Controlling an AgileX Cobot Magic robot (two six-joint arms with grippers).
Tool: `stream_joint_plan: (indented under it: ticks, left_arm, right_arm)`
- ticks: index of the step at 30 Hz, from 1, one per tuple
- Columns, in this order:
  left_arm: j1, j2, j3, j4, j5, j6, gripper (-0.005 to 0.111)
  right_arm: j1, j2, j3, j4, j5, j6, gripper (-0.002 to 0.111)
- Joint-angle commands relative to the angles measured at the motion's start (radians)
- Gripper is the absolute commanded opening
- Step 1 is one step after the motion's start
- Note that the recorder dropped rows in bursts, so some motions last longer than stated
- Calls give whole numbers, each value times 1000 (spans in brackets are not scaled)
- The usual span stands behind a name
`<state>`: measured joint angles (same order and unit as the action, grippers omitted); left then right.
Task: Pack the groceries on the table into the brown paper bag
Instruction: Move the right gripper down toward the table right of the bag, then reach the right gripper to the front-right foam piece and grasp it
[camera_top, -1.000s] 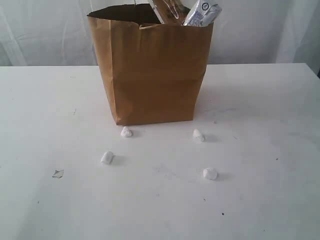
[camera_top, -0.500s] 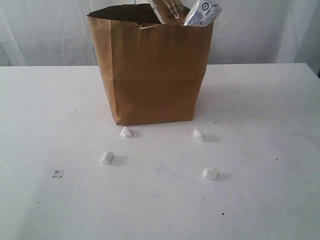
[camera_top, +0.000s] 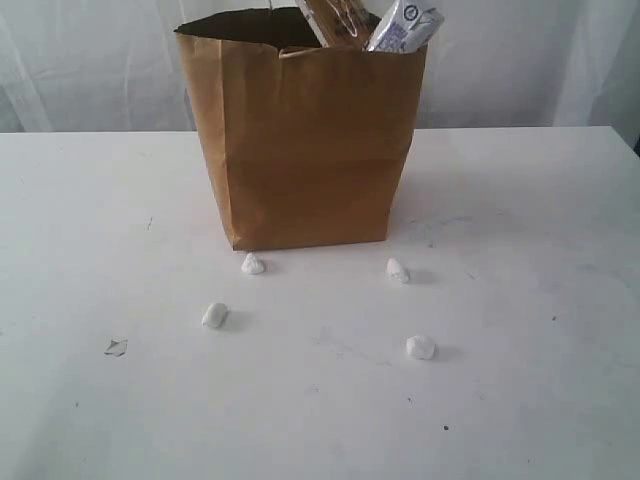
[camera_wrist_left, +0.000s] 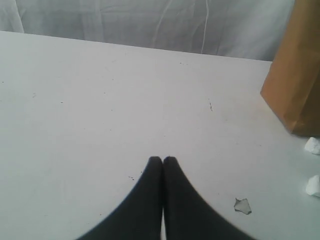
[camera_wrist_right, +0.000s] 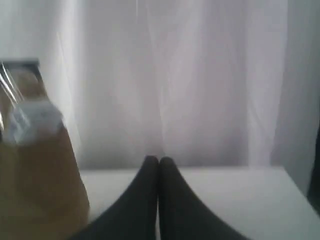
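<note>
Bag: brown paper bag (camera_top: 305, 150) upright at mid-table toward the far side, mouth open; matte kraft walls, thin and creased.
Groceries: long spaghetti pack (camera_top: 335, 20) and small white-blue packet (camera_top: 405, 25) poking above the rim at the right; anything else hidden inside, none seen on the open top.
Handling: probably thin-walled and top-heavy; paper likely to buckle or tear if pinched at the rim. Better steadied low on a side wall or lifted by the handles, not clearly visible here.
Spaghetti pack: glossy clear film, probably slippery, with brittle contents; better nudged than squeezed.
Table (camera_top: 520, 300): flat white, lightly specked and scuffed.
Loose bits: white lumps (camera_top: 253, 264) (camera_top: 397, 270) just beside the bag's near base, two more (camera_top: 214, 316) (camera_top: 421, 347) nearer; grey scrap (camera_top: 116, 347) near left.
Left gripper (camera_wrist_left: 163, 159): fingers pressed together, nothing between, held well above bare table left of the bag.
Right gripper (camera_wrist_right: 159, 159): pinched closed, empty, raised about level with the bag's top.
Progress: packing judged all but complete.
</note>
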<state>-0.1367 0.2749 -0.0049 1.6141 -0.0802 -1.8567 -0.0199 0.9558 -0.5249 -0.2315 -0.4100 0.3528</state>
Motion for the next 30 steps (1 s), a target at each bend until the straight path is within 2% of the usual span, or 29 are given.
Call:
stream_joint_plan:
  ticks: [1, 3, 6, 10, 14, 16, 19, 21, 23, 25, 26, 30]
  left_arm:
    - [-5, 3, 5, 20, -7, 0, 0]
    - [-5, 3, 5, 20, -7, 0, 0]
    - [-1, -109, 5, 24, -14, 0, 0]
    - [-1, -275, 5, 24, -27, 0, 0]
    - [-4, -275, 5, 24, -59, 0, 0]
    - [-4, -275, 5, 24, -70, 0, 0]
    - [-4, -275, 5, 24, -92, 0, 0]
    - [-4, -275, 5, 24, -108, 0, 0]
    - [-4, -275, 5, 24, -119, 0, 0]
    - [-4, -275, 5, 24, -133, 0, 0]
    - [-4, -275, 5, 24, -138, 0, 0]
    - [-4, -275, 5, 24, -160, 0, 0]
  right_arm:
    - [0, 163, -1, -35, 159, -70, 0]
    - [2, 173, -1, -35, 190, -54, 0]
    - [91, 193, 5, -37, 191, -12, 0]
    - [227, 272, 5, -301, 253, -19, 0]
    - [229, 415, -22, -329, 315, -203, 0]
    - [209, 477, -76, -293, 431, -168, 0]
    - [207, 518, -200, -290, 697, -83, 0]
    - [214, 523, -306, -264, 920, -93, 0]
    - [221, 523, -419, -192, 1132, -165, 0]
    - [229, 523, -504, -45, 1304, -312, 0]
    - [229, 523, -549, 92, 1391, -432, 0]
    - [245, 552, -596, 479, 1530, -688, 0]
